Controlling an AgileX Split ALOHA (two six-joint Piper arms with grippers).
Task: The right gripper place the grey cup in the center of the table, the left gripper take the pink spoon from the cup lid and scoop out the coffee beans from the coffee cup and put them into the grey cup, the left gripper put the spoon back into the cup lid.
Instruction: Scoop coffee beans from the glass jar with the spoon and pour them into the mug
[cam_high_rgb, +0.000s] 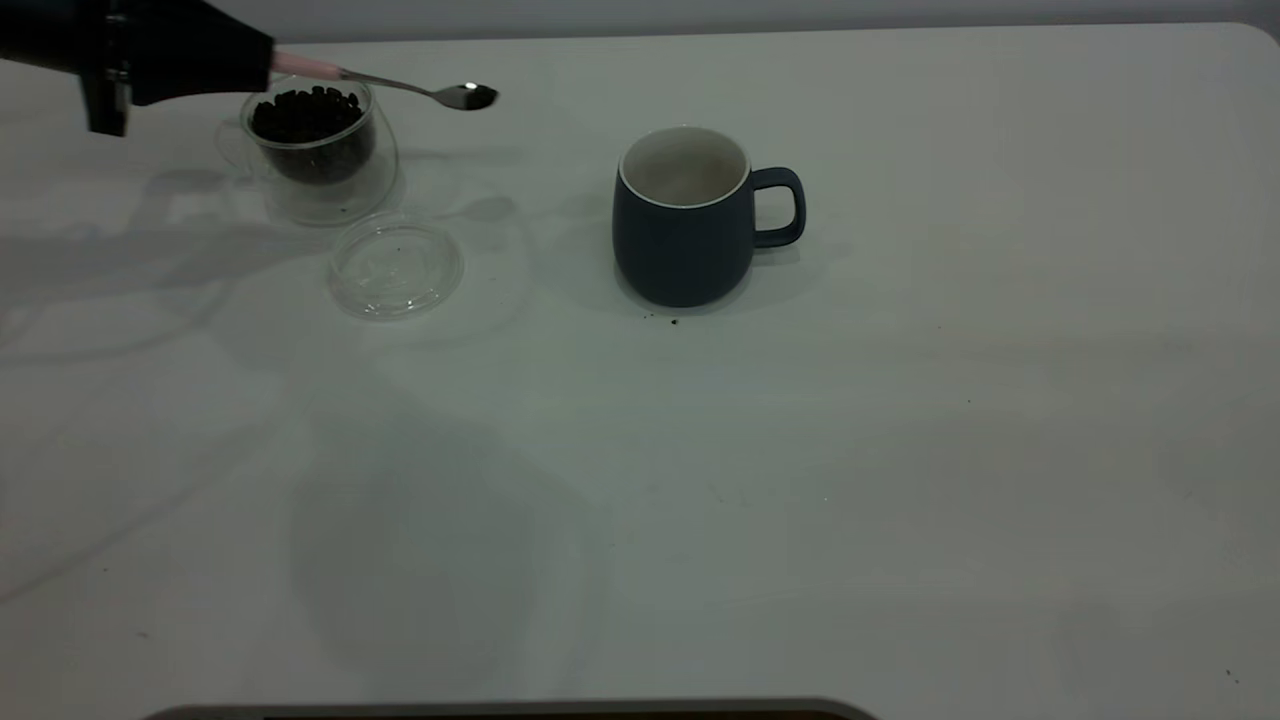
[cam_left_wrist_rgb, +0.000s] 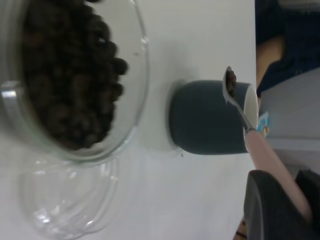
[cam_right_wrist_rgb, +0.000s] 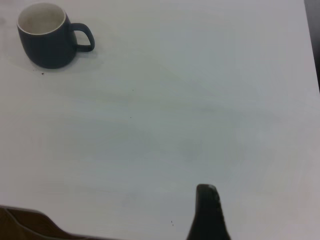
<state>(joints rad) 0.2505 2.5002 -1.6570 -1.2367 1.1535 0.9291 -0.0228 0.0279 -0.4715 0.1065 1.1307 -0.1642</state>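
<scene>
My left gripper is at the far left, above the glass coffee cup full of coffee beans. It is shut on the pink handle of the spoon. The spoon points toward the grey cup, its bowl in the air between the two cups. In the left wrist view the gripper holds the spoon, whose bowl carries coffee beans in front of the grey cup. The clear cup lid lies empty in front of the glass cup. My right gripper is far from the grey cup, out of the exterior view.
The grey cup's handle points right. A few dark crumbs lie on the white table by its base. The glass cup and lid fill the near part of the left wrist view.
</scene>
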